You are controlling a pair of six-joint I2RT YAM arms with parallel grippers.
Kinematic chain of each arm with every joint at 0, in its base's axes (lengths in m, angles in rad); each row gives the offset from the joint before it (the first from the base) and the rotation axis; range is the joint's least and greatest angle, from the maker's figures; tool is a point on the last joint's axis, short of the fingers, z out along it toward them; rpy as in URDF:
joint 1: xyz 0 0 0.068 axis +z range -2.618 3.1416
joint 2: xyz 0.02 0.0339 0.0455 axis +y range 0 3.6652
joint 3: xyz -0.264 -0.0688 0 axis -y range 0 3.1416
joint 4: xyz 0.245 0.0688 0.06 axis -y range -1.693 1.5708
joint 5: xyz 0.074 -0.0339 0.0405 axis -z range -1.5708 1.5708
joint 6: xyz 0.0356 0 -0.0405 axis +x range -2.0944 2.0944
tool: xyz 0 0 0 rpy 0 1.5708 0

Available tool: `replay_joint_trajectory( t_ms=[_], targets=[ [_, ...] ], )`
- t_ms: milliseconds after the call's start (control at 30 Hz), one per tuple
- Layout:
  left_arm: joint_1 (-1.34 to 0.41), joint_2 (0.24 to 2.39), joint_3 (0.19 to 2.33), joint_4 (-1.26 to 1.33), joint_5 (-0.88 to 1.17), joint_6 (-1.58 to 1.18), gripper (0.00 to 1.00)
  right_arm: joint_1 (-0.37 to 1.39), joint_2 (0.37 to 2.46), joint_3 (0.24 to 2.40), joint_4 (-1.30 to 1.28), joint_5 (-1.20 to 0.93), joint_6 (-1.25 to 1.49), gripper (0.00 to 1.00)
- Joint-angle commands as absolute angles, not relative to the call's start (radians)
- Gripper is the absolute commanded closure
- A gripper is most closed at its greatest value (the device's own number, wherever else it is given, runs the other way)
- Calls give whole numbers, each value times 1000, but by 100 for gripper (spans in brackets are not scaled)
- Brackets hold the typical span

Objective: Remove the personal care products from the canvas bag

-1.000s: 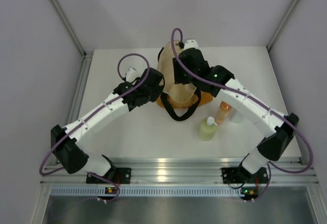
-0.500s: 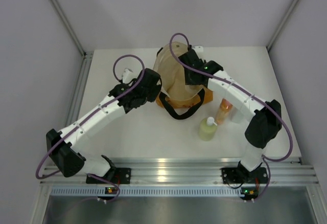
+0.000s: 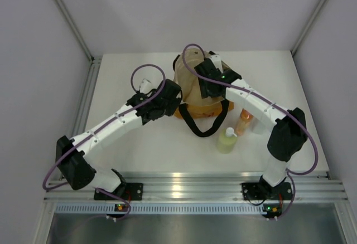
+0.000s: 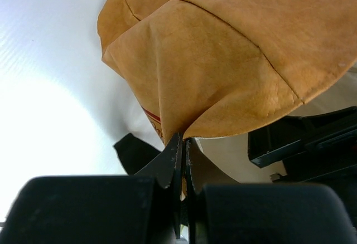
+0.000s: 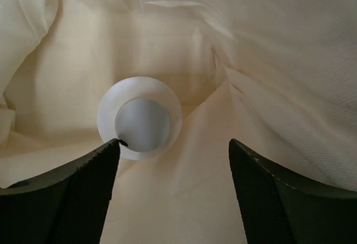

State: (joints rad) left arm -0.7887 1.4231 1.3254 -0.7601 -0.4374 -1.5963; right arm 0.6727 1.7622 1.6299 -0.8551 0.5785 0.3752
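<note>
Bag (image 4: 223, 60) rim pinched in your left gripper (image 4: 183, 141); your right gripper (image 5: 174, 144) spread inside, jar (image 5: 139, 117) just ahead of one fingertip. Pump bottle (image 3: 227, 141) and orange bottle (image 3: 244, 120) already stand outside; jar remains to lift.

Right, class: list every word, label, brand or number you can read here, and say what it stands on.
No text can be read anywhere.
On the canvas bag: a sliver of red print, too little to read.
On the pump bottle and orange bottle: too small to tell.
On the jar: nothing shows.
</note>
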Motion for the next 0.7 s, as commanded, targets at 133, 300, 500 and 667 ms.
replay_joint_trajectory(
  t_ms=[133, 300, 500, 667],
  targets=[
    [-819, 1420, 1269, -767, -483, -1592, 100, 658, 1755, 1661, -816, 545, 318, 21],
    [-847, 1417, 1266, -767, -517, -1598, 100, 658, 1709, 1649, -759, 535, 310, 22],
    [-879, 1424, 1258, -767, -535, -1617, 100, 643, 1720, 1693, -761, 577, 275, 23],
    [-903, 1445, 1258, -761, -546, -1628, 100, 608, 1738, 1697, -755, 597, 264, 23]
  ],
)
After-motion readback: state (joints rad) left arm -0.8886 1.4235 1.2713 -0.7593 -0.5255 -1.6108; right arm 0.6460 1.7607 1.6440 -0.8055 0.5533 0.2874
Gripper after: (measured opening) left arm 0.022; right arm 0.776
